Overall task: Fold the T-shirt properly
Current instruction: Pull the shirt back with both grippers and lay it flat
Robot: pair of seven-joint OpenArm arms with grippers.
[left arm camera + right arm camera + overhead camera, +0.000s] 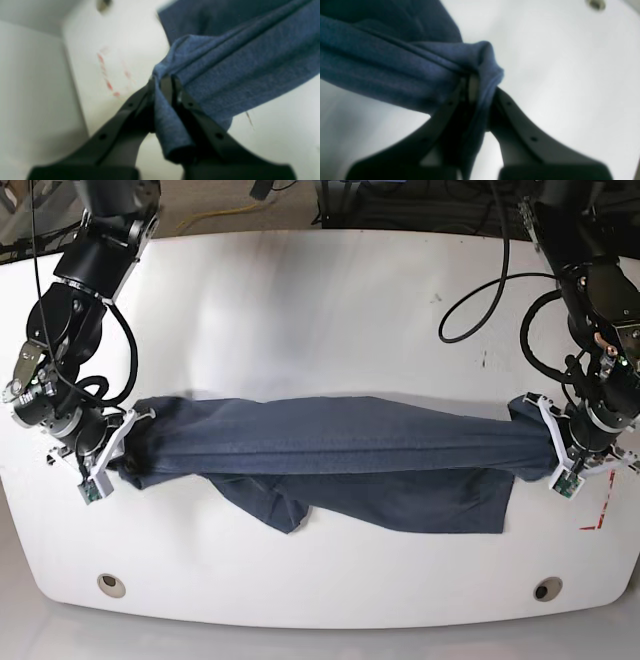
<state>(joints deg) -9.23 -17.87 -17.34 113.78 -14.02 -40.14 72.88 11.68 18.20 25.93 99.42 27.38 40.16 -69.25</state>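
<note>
— Where's the T-shirt (340, 450)?
— Stretched across the white table (300, 300), between both arms, its lower folds sagging onto the surface.
— Grips?
— The left gripper (165, 82) is clamped on one bunched end, the right gripper (476, 86) on the other.
— Anything nearby?
— Red tape marks (598, 520) beside the left gripper, a black cable (480, 290) looping above, two holes (112, 584) along the near edge.
</note>
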